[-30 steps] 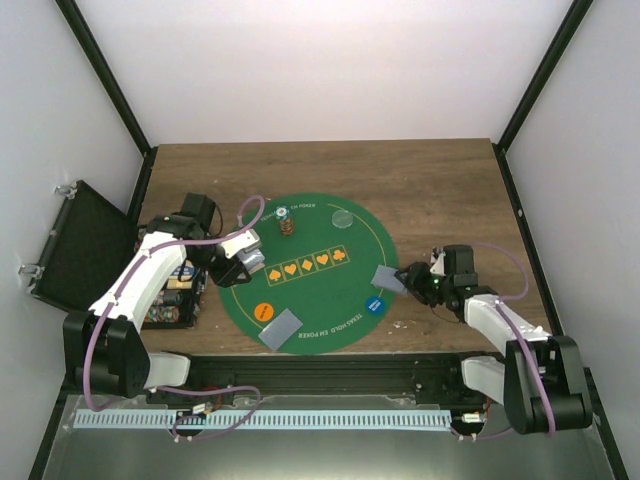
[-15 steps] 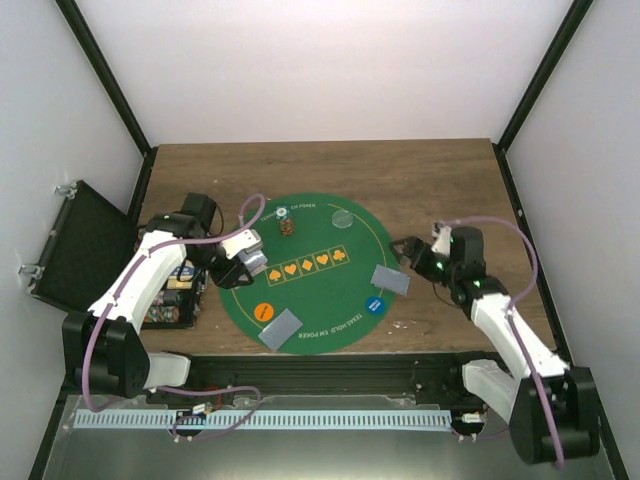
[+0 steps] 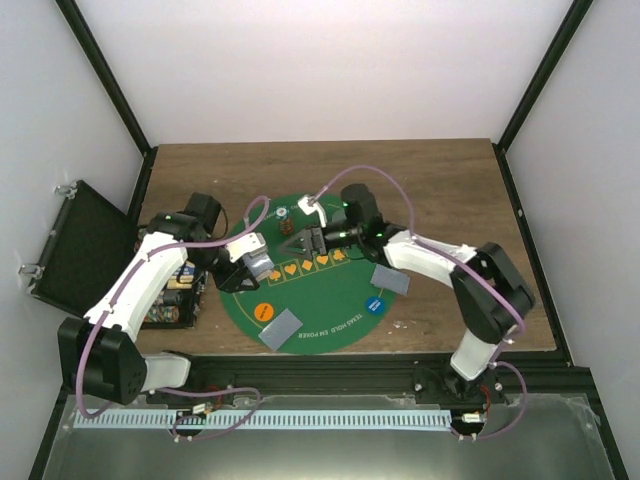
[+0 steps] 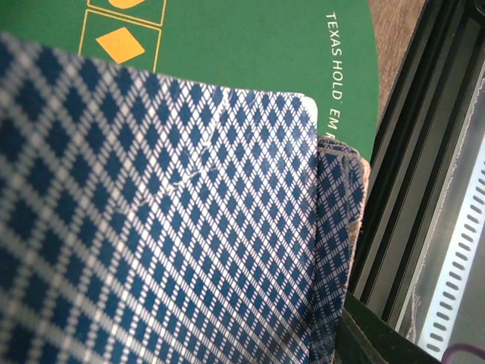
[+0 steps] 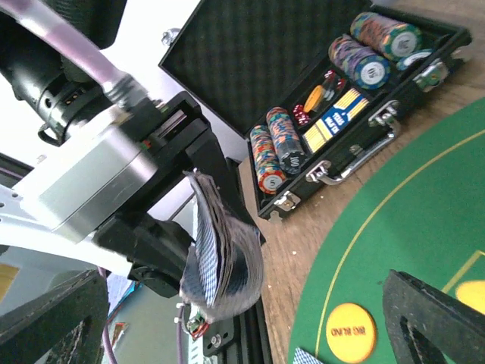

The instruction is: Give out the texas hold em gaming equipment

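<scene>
Now the right end effector lines up on the deck held by the left.

Over the green mat (image 3: 330, 300) the left end effector (image 3: 243, 268) is clenched on the deck (image 5: 223, 265), which bows slightly in its grip. The right end effector (image 3: 298, 243), jaws spread wide and holding nothing, sits near it but apart. From the right one the deck lies straight ahead, toward the surface's left side, edge-on, with its long axis running up and down in the right wrist view. By my judgement only the right arm is free to draw a card. The gap between the two is open, though a chip stack (image 3: 287, 226) stands just beside the right tips. The case (image 5: 356, 98) lies beyond the left arm, and dealt cards (image 3: 281, 328) lie well clear by the mat's near rim.
</scene>
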